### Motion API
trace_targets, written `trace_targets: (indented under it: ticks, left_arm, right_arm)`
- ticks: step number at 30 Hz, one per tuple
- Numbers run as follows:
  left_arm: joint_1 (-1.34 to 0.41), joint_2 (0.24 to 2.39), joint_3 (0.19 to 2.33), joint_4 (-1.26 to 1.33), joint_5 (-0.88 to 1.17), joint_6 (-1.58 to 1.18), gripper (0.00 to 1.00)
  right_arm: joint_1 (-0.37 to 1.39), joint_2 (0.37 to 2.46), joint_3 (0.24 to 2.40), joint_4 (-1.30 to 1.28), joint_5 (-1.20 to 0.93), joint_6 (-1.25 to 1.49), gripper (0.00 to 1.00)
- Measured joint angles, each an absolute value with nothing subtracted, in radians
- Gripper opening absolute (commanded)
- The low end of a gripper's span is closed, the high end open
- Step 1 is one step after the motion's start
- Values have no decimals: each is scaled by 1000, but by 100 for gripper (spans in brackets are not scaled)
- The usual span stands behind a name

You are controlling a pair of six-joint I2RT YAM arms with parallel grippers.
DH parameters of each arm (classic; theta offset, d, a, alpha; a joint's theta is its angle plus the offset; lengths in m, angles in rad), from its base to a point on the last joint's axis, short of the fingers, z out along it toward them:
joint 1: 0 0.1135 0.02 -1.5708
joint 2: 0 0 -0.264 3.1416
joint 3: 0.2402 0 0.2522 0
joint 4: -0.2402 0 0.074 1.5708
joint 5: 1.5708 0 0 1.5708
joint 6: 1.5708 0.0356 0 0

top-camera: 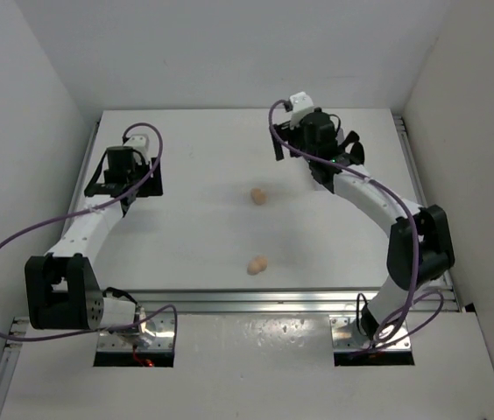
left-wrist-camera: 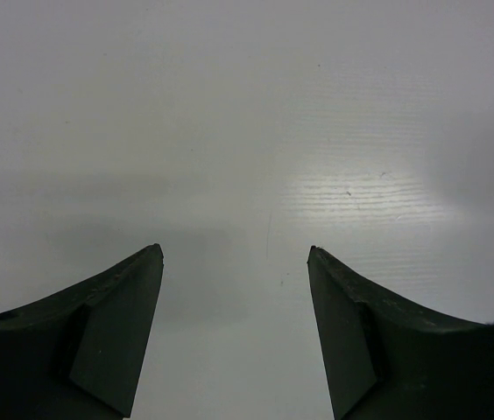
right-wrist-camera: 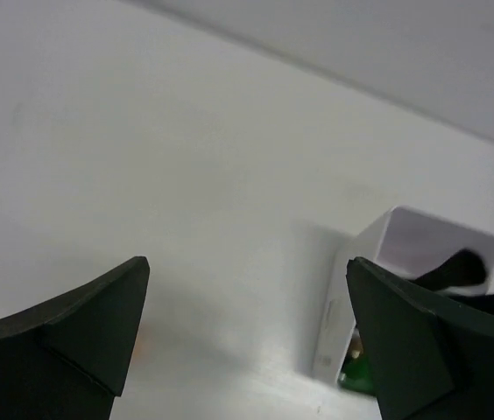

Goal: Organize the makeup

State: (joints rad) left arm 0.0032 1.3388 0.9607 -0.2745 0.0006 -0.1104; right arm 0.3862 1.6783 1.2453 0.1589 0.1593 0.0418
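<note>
Two peach sponges lie loose on the white counter [top-camera: 194, 236], between the arms. The far sponge [top-camera: 259, 196] sits mid-counter. The near sponge [top-camera: 257, 264] lies almost straight toward the bases from it, close to the counter's front edge. Neither touches the other or either arm.

The right end effector [right-wrist-camera: 247, 262] is over the far right part of the counter, and its fingers are spread wide with nothing between them. Both sponges lie to its left and nearer the bases, well apart from it. In the wrist view a white box [right-wrist-camera: 348, 289] stands just ahead and to the right, partly behind the right finger [right-wrist-camera: 405, 341]. Dark shapes [right-wrist-camera: 457, 267] rise out of the box, likely brushes or sticks, though they are too blurred to be sure. A bit of green [right-wrist-camera: 356, 372] shows low at its side.

The left end effector [left-wrist-camera: 234, 254] is over the far left part of the counter. It is also open and empty, and its wrist camera sees only bare counter between its fingers. The sponges lie well off to its right, the far one roughly level with it.
</note>
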Motion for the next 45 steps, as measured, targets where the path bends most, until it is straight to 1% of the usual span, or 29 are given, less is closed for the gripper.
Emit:
trace_targets:
  ticks: [4,9,16,23,26,27,29,30,32,34,37,40,43,45]
  left_arm:
    - [-1,1332,957,-274,4,-113,73]
    - [-14,1263,936,-267,4,-109,73]
    - [-19,1171,879,-261,0,-107,73]
    - [-19,1129,846,-273,-11,-101,74]
    - [-18,1122,836,-277,-15,-98,74]
    - [-18,1122,833,-278,-15,-97,74]
    - [-16,1122,830,-282,-15,-96,74]
    - [-15,1122,829,-282,-15,-94,74]
    - [-12,1122,829,-284,-15,-94,74]
    - [-12,1122,829,-283,-15,-93,74]
    - [-12,1122,829,-283,-15,-89,74]
    - [-12,1122,829,-283,-14,-86,74]
    - [-12,1126,829,-283,-14,-83,74]
    - [-12,1131,829,-283,-13,-81,74]
  right_arm:
    - [470,1736,1350,-98,126,27,95]
    - [545,1934,1546,-364,107,57,96]
    - [604,2186,1780,-524,80,134,95]
    - [603,2365,1884,-591,132,192,87]
    - [603,2375,1891,-596,151,197,65]
    - [603,2375,1888,-593,154,199,50]
    - [605,2371,1876,-586,155,204,36]
    - [605,2367,1866,-578,158,202,22]
    - [605,2348,1832,-564,161,202,10]
    - [606,2334,1809,-552,162,198,0]
    - [604,2314,1789,-553,152,181,0]
    - [589,2264,1752,-524,96,150,0]
    - [544,2161,1687,-397,31,136,0]
    - [476,2058,1626,-241,15,141,0]
